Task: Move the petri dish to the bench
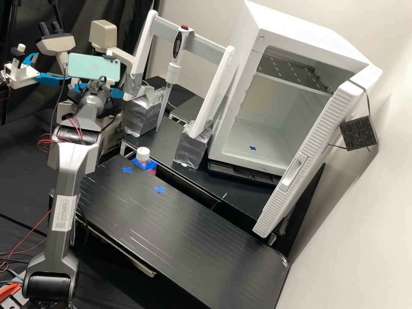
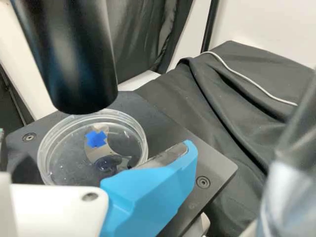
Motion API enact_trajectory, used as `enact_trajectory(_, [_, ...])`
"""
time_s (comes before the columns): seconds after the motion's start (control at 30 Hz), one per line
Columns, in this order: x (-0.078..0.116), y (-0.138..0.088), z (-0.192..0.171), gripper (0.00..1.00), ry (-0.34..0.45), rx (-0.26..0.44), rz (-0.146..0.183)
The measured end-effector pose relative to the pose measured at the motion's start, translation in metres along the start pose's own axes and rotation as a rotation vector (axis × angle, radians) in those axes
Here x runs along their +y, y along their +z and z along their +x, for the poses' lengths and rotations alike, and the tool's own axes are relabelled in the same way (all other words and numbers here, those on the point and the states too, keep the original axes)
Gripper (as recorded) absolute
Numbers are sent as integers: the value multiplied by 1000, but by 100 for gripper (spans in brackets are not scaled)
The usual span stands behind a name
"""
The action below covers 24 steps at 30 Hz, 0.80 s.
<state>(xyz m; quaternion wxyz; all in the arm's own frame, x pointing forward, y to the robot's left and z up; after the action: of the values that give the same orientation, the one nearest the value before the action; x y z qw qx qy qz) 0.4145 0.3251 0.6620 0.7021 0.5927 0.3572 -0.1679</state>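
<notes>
Black microscope stage (image 2: 217, 167), bearing a clear petri dish (image 2: 92, 148) beneath a dark cylinder (image 2: 74, 61); gripper (image 1: 116, 92) just beside the dish; it is open.

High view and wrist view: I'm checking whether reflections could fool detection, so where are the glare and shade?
High view: pale streaks on the black bench, glare or scratches, I can't tell which; soft shade inside the white cabinet. Wrist view: bright glints along the clear rim of the petri dish; a faint sheen on the black cylinder.
</notes>
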Motion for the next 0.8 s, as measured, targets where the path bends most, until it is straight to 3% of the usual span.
enact_trajectory(0.13, [0,0,0,100,-1,-3,-6])
enact_trajectory(0.47, [-3,-2,1,100,24,-54,-98])
enact_trajectory(0.8, [-5,0,9,100,13,-64,-86])
